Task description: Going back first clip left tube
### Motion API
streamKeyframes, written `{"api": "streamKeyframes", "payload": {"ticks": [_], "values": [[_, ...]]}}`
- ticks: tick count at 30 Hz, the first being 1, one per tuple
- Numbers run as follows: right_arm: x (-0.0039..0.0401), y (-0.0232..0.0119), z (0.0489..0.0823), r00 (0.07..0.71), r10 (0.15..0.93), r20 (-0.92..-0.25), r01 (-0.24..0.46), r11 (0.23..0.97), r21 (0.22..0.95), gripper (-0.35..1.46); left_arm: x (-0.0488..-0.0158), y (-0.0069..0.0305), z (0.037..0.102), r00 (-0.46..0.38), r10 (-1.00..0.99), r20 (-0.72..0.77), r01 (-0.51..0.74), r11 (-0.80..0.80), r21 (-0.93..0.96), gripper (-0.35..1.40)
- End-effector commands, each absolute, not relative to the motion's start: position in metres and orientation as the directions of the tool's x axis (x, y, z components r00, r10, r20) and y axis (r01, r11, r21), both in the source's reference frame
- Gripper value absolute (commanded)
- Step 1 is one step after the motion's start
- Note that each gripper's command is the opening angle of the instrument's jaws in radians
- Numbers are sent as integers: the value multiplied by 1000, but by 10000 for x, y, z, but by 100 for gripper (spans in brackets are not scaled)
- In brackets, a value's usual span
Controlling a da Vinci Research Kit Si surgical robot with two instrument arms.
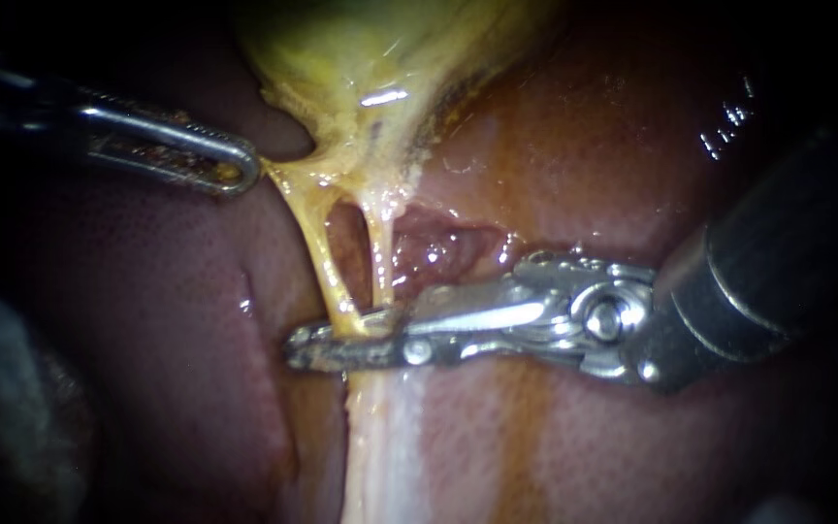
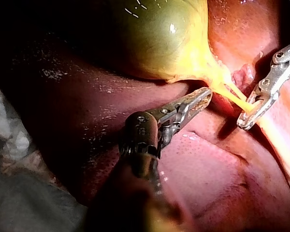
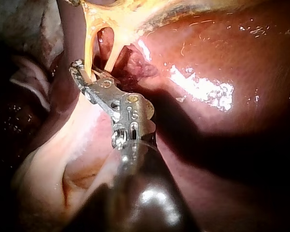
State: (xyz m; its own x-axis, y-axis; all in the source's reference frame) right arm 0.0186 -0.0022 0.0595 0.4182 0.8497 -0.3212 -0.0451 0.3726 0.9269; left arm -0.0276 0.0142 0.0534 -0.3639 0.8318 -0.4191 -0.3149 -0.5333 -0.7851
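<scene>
The gallbladder [image 1: 361, 58] sat yellow-green over the dark red liver [image 1: 584, 146], and from its neck two pale tubes dropped away side by side with a gap of red tissue between them. The left tube [image 1: 314, 247] ran long and taut, slanting away from the gallbladder's neck and drawing closer to the right tube [image 1: 377, 257] at its far end. There, at the end farthest from the gallbladder, the right instrument [image 1: 327, 342] lay crosswise to the left tube, its tip straddling it. Whether it squeezed the tube or only lay around it, I could not tell. The left instrument [image 1: 242, 167] was just beside the gallbladder's neck, jaws closed on the yellow edge of the gallbladder, which stretched taut toward it.
</scene>
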Motion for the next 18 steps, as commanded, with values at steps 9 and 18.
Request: {"api": "streamKeyframes", "payload": {"ticks": [9,18], "values": [[193,-21,598,390,856,-339,-38,383,923,33,-276,142,534,-364,832,-419,-314,-534,-785,-35],[196,-4,607,339,765,-548,-22,589,808,49,-275,142,534,-364,831,-419,-314,-534,-785,-35]]}}
